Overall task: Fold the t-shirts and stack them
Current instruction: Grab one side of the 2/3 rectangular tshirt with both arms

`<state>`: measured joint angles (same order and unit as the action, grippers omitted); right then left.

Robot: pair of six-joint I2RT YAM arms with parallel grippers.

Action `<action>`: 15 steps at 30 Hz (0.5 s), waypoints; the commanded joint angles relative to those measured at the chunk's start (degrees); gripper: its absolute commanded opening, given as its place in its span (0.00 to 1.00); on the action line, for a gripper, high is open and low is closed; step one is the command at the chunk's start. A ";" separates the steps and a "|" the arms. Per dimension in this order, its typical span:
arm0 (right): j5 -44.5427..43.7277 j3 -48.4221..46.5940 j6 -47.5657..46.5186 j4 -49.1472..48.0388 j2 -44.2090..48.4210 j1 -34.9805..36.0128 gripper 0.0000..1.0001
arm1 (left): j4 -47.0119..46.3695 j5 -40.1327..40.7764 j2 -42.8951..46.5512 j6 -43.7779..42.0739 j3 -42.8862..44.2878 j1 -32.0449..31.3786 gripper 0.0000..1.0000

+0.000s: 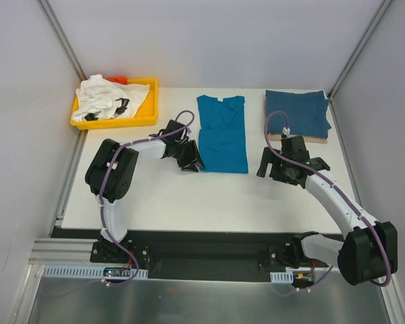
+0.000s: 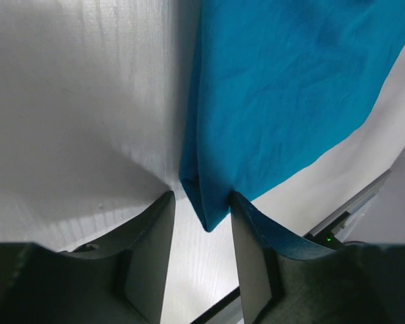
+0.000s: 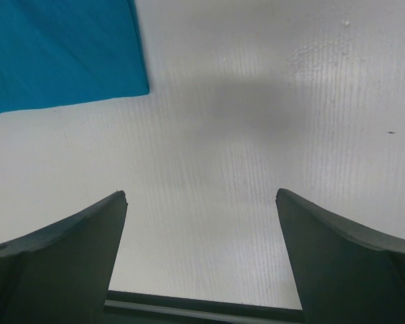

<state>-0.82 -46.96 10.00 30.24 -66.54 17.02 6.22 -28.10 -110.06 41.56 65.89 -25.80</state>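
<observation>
At the far left corner of the white table sits a yellow plastic tray with the white t-shirt with black marks heaped loosely inside it; a small orange-red object peeks out behind the cloth. Just right of the tray, the left arm reaches across to the teal-blue t-shirt, which lies flat near the middle of the table, folded into a long narrow strip with its collar at the far end. The left gripper is down at the shirt's near left corner. Its fingers stand partly apart, one on each side of that corner, and bare table shows between the left finger and the cloth, so it is not pinched. Further right, the right gripper hangs over bare table beside the teal shirt's near right corner, its jaws spread wide and holding nothing. At the far right, the darker blue t-shirt lies folded into a rectangle on a tan board.
</observation>
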 commanded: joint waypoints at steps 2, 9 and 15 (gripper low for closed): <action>7.40 -0.59 -1.03 -3.86 -3.32 -1.72 0.97 | -0.68 -3.27 -3.57 -0.34 3.54 -0.65 0.27; 12.95 -5.41 -0.60 -4.93 -13.77 -2.25 0.98 | -0.68 -3.81 -4.55 -1.22 3.55 -0.65 0.00; 20.06 -10.08 1.42 -8.52 -25.10 -2.25 0.90 | -0.77 -4.07 -4.11 -0.87 2.76 -0.65 0.00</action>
<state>12.47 -53.41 10.07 25.54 -86.48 15.07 5.34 -31.48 -114.15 41.34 68.29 -25.93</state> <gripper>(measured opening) 0.935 0.010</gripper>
